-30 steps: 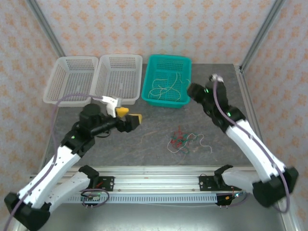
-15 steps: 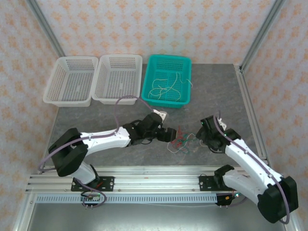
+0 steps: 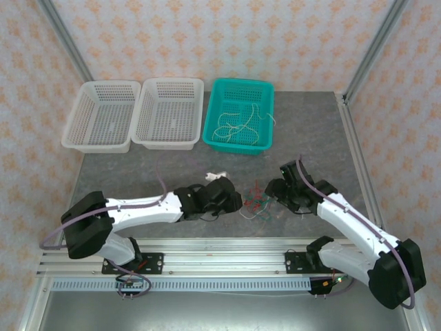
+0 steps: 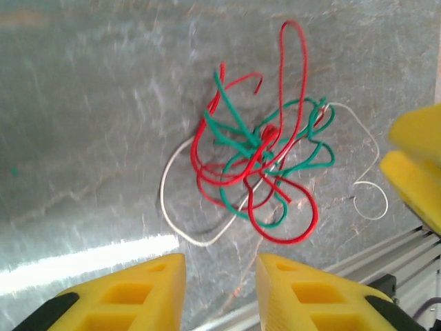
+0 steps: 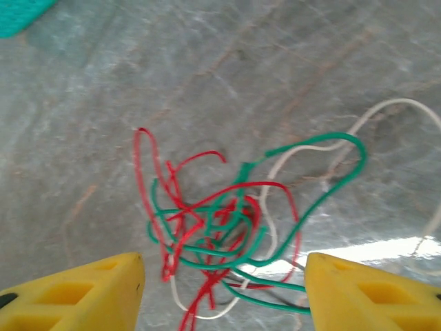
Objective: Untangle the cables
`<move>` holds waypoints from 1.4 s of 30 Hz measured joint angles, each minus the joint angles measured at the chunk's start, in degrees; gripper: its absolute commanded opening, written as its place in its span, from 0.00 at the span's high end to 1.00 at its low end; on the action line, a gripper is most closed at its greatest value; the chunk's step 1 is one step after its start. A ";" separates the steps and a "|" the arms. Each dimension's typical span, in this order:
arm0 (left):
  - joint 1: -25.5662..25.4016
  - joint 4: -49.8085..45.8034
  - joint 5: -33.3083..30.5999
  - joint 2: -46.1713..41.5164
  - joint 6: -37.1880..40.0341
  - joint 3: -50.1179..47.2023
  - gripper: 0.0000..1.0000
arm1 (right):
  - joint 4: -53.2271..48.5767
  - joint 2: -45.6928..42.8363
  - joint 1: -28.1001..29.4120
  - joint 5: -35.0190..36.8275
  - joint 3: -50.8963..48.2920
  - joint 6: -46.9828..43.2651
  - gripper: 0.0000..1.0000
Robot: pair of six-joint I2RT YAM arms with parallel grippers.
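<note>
Two claws close in on a knot of wires.

The tangle of thin red, green and cream-white cables (image 3: 256,205) (image 4: 258,172) (image 5: 224,224) lies on the grey stone-look worktop (image 3: 172,172), between the two arms. Half a second ago both claws were farther off. Now the left claw (image 3: 233,201) (image 4: 220,265) sits just beside the tangle, its yellow fingers apart and holding nothing. The right claw (image 3: 273,194) (image 5: 224,267) has come in close too, spread wide and empty. From above, the fingertips are hard to make out. In the right wrist view a cream-white loop runs off the picture's edge.
</note>
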 measured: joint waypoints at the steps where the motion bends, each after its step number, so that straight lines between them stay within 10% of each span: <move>1: -0.39 0.28 0.24 0.90 -1.64 0.02 0.68 | 0.72 0.13 0.00 -0.50 0.11 -0.02 0.36; 28: -1.40 4.35 2.47 16.98 -7.34 4.79 0.70 | 3.63 1.09 0.00 -3.41 0.83 -0.15 0.36; 42: -1.29 0.85 -0.61 18.29 -5.25 7.23 1.00 | 2.60 2.89 4.24 -4.42 2.62 -2.27 0.33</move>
